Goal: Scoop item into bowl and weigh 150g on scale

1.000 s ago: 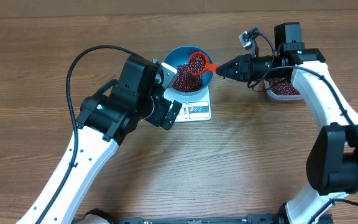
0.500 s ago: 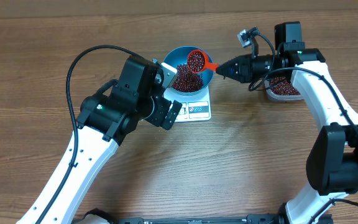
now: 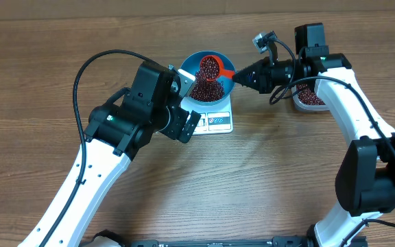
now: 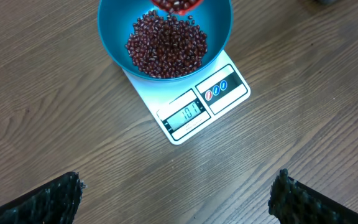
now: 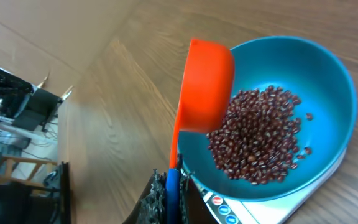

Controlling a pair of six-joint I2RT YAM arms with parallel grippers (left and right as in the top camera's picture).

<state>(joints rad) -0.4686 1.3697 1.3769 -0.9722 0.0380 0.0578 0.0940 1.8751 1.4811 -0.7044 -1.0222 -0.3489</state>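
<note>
The blue bowl (image 3: pixel 196 58) stands on the white scale (image 3: pixel 219 122) with a heap of dark red-brown beans (image 4: pixel 166 43) inside. My right gripper (image 3: pixel 242 75) is shut on the handle of an orange scoop (image 3: pixel 210 66), which is held over the bowl with beans in it. In the right wrist view the scoop (image 5: pixel 204 87) is seen from the side above the beans (image 5: pixel 257 134) and the bowl (image 5: pixel 337 68). My left gripper (image 4: pixel 176 196) hovers open over bare table in front of the scale (image 4: pixel 191 115), whose display reads 101.
A clear tub (image 3: pixel 312 97) of beans sits at the right, partly hidden under my right arm. My left arm reaches up from the lower left and ends just left of the scale. Bare wooden table surrounds the scale.
My right gripper has carried the scoop leftward over the middle of the bowl and turned it a little, with the beans still in it. The left arm has not moved.
</note>
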